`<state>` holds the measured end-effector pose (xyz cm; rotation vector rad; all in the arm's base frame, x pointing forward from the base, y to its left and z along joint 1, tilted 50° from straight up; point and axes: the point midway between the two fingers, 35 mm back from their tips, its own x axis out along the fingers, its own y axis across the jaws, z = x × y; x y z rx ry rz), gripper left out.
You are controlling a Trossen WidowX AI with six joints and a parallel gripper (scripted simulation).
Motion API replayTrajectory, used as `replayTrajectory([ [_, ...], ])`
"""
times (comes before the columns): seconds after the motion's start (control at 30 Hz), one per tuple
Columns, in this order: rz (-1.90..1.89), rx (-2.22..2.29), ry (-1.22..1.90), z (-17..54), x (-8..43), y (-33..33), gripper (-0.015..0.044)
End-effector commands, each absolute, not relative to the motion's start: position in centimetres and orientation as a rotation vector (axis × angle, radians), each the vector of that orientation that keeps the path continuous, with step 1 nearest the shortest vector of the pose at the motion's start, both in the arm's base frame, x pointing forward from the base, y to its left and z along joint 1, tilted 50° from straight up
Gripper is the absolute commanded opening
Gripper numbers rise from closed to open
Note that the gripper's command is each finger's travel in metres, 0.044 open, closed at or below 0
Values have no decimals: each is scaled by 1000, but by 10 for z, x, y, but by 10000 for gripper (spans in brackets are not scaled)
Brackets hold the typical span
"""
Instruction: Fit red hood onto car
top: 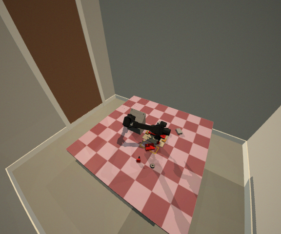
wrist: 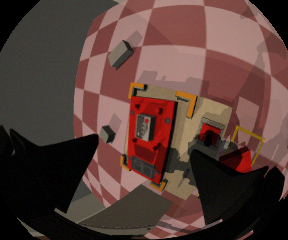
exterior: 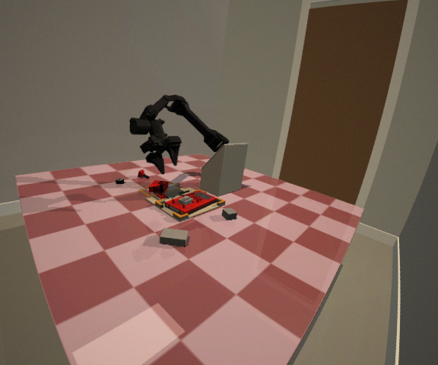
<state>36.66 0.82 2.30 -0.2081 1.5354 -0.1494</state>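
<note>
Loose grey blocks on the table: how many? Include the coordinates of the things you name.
2: a larger grey block (top: 179, 131) (exterior: 174, 237) (wrist: 119, 56) nearest the exterior camera, a smaller grey block (exterior: 229, 214) (wrist: 107, 134) beside the jig (top: 161, 144) (exterior: 180, 216) (wrist: 214, 105); others may be hidden.
</note>
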Motion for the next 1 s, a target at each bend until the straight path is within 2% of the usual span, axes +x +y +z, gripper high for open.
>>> replayTrajectory([
  [0.0, -144, -489, 1530, 35, 356, -29, 440],
  [0.3, -137, -1208, 1651, 78, 317, -112, 440],
  [0.97, -136, -1232, 1659, 76, 316, -121, 440],
])
